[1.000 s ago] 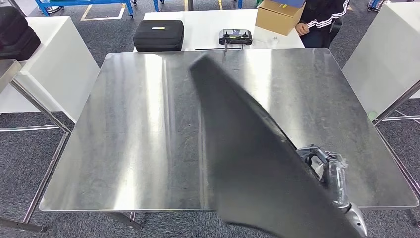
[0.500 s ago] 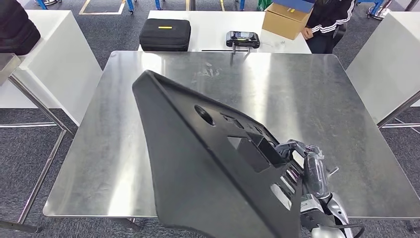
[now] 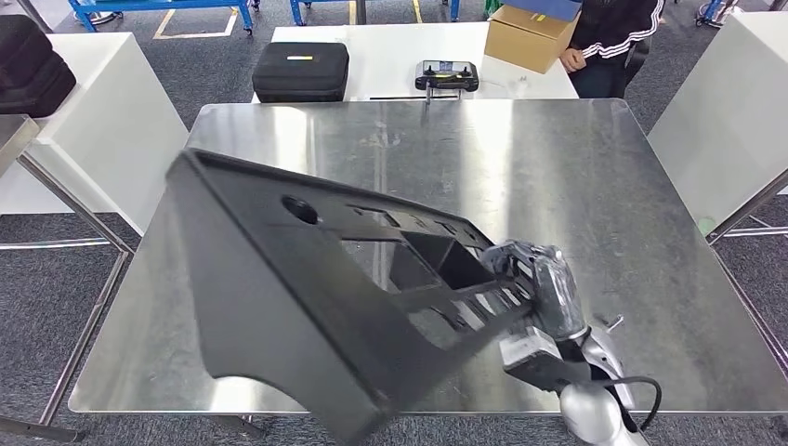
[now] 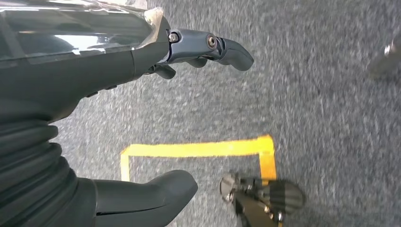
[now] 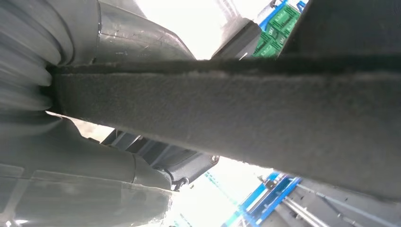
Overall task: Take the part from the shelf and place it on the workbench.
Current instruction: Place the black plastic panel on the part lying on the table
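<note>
The steel tabletop (image 3: 576, 186) is taking up most of the head view, its brushed surface throwing back pale streaks of light. Over its near left part a large black part (image 3: 307, 307) is hanging tilted, one long edge lifted toward the far left and the opposite end dipping toward the right hand. It is a broad, flat moulded panel, matt black, wide at the near left and narrowing toward the right. A raised rim is running along its upper edge, a round hole is sitting near the wide end, and a row of rectangular cut-outs and one deeper boxed recess is stretching toward the narrow end. Whether any edge is touching the tabletop cannot be told. In the right wrist view the part (image 5: 236, 113) is showing as a thick dark band with a rough, felt-like face.

The right hand (image 3: 539, 279) is gripping the part's narrow end, fingers wrapped over the edge beside the cut-outs.

The left hand (image 4: 142, 118) is hanging over grey carpet, holding nothing, thumb and fingers apart. Yellow tape (image 4: 198, 149) is marking a corner on the floor below it.

Beyond the tabletop a white table is carrying a black case (image 3: 300, 71), a cardboard box (image 3: 531, 37) and a controller (image 3: 446, 74). A person (image 3: 609, 37) in a dark striped jacket is sitting by the box.
</note>
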Controlling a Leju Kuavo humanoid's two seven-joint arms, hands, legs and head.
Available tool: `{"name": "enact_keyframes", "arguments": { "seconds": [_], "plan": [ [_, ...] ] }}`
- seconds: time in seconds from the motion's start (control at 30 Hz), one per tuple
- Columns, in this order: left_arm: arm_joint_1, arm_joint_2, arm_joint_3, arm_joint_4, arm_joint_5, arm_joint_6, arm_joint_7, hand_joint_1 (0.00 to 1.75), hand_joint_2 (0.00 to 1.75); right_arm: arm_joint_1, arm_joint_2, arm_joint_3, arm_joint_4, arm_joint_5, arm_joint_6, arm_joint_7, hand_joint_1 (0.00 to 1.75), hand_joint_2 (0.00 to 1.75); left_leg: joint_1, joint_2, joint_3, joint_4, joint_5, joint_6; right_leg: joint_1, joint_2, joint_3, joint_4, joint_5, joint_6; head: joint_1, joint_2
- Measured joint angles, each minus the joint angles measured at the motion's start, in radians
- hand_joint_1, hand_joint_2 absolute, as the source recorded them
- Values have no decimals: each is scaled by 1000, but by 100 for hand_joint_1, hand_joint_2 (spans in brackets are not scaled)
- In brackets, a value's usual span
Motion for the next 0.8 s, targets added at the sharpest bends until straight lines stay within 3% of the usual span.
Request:
{"name": "enact_keyframes", "arguments": {
  "seconds": [0.1,0.27,0.57,0.8],
  "plan": [
    [-3,-14,0,0,0,2,11,0,175,-78,17,45,71,19,-11,16,175,175,3,-1,1,-2,3,-11,4,-1,-1,1,0,-6,0,0],
    [-3,-20,0,0,2,2,12,0,175,-127,25,77,123,21,-21,20,175,175,4,-2,0,-2,3,-23,5,-3,-1,1,0,-6,1,0],
    [-2,-22,0,0,5,0,11,0,175,-150,30,99,161,32,-29,33,175,175,-2,-2,-2,-2,3,-23,-1,-3,0,0,0,-6,1,0],
    [-6,-22,0,0,3,-41,9,0,175,-310,85,147,350,133,-84,136,175,175,-5,-1,-1,-1,3,-22,-3,-3,0,0,2,-8,1,0]
  ]
}}
